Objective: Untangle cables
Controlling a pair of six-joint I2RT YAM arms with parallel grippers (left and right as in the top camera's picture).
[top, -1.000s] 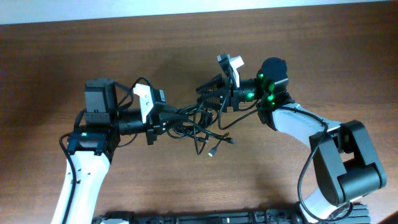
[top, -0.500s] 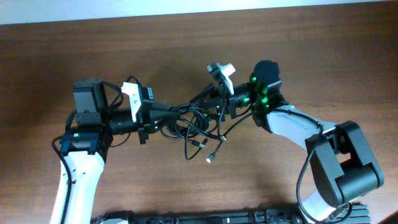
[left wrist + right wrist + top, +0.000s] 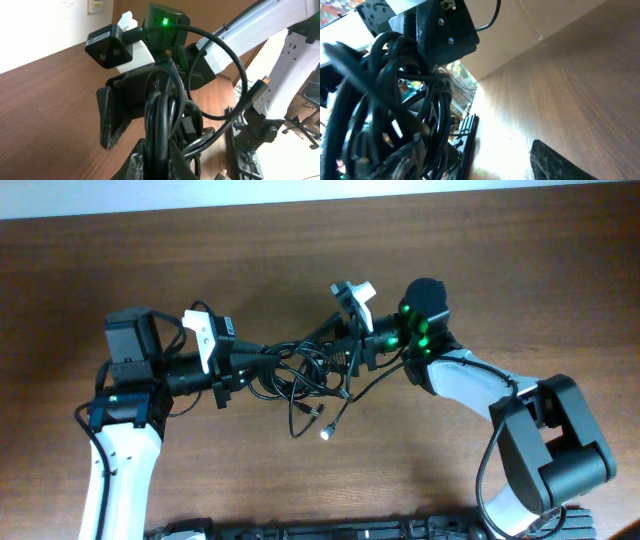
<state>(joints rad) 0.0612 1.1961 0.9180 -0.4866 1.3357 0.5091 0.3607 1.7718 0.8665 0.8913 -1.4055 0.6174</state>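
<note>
The cables (image 3: pixel 295 375) are a clump of thin black cords hanging between my two grippers above the table. Two plug ends (image 3: pixel 326 434) dangle below the clump. My left gripper (image 3: pixel 243 366) is shut on a bundle of cords, which shows in the left wrist view (image 3: pixel 160 115) running up from between the fingers (image 3: pixel 136 162). My right gripper (image 3: pixel 338 348) is at the clump's right side. In the right wrist view its jaws stand wide apart. The cords (image 3: pixel 395 90) lie against the left finger (image 3: pixel 395 160), and the other finger (image 3: pixel 560 162) is bare.
The brown wooden table (image 3: pixel 450 260) spreads all round. A dark rail (image 3: pixel 330 530) runs along the front edge. A thicker black arm wire (image 3: pixel 235 55) loops near the right arm.
Both grippers and the clump have shifted left. The left gripper has drawn the cords out leftward. The dangling plug ends have swung left and lower.
</note>
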